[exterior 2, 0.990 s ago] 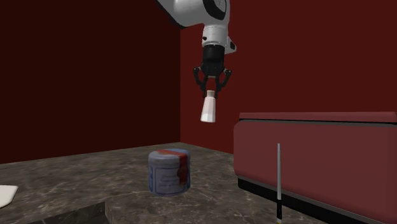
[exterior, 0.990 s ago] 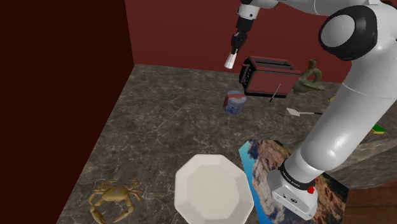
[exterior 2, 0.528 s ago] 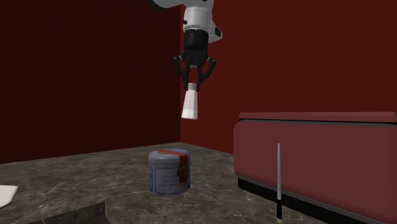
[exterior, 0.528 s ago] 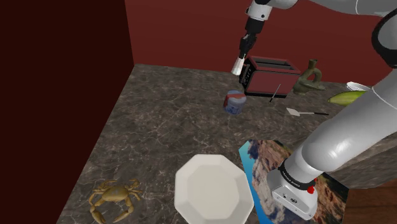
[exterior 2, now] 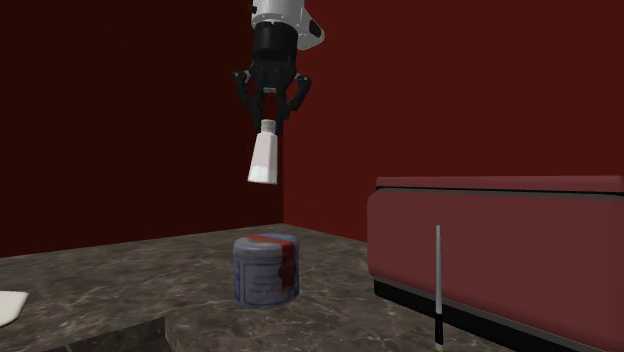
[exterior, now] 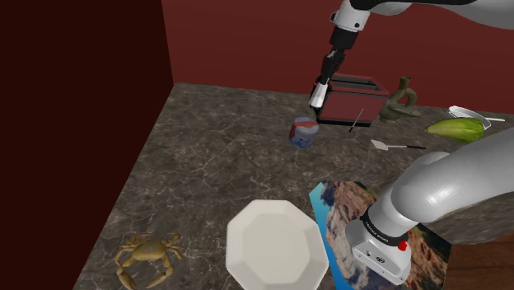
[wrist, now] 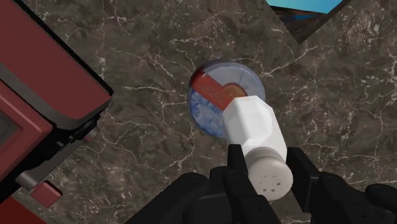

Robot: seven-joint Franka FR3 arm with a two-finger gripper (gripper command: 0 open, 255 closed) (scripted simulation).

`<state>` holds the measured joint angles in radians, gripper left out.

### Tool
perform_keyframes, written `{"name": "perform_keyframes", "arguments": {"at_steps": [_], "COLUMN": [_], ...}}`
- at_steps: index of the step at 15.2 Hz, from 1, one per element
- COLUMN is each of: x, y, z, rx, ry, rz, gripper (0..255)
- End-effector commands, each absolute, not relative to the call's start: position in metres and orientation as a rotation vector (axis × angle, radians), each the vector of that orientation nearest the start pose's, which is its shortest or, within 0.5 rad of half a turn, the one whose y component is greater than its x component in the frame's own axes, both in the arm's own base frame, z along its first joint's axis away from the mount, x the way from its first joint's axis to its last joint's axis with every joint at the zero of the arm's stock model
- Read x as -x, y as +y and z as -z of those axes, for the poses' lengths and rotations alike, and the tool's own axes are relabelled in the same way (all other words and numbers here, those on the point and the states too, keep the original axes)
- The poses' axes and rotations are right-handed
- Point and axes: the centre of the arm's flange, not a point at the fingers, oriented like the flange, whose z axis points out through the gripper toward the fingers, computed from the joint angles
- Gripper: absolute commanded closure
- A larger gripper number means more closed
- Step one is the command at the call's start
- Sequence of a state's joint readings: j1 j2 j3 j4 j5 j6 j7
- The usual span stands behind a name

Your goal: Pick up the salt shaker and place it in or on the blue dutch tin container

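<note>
While the gripper point(exterior 2: 268, 122) clasps it by the holed cap, the white shaker point(exterior 2: 263, 160), wider at its base, hangs tilted above the blue tin point(exterior 2: 266, 270).

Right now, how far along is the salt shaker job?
Done: the pickup. The gripper is shut on the white salt shaker, which hangs well clear of the dark veined counter. In hand: the carry, with the shaker high above the blue tin and roughly over its lid in the wrist view. Left: lowering it and letting go on the tin.
</note>
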<state>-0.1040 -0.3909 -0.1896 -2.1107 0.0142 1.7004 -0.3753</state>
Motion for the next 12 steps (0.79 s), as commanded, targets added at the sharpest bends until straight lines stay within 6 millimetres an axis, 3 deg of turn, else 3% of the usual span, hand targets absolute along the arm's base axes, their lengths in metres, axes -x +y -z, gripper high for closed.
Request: {"name": "perform_keyframes", "arguments": {"at_steps": [1,12], "x": [-0.412,-0.412], "y": [-0.134,-0.134], "z": [-0.559,-0.501], "rx": [3.049,3.049], "ry": [-0.144,-0.144], "rz": [0.005,0.005], "gripper": [255,255]}}
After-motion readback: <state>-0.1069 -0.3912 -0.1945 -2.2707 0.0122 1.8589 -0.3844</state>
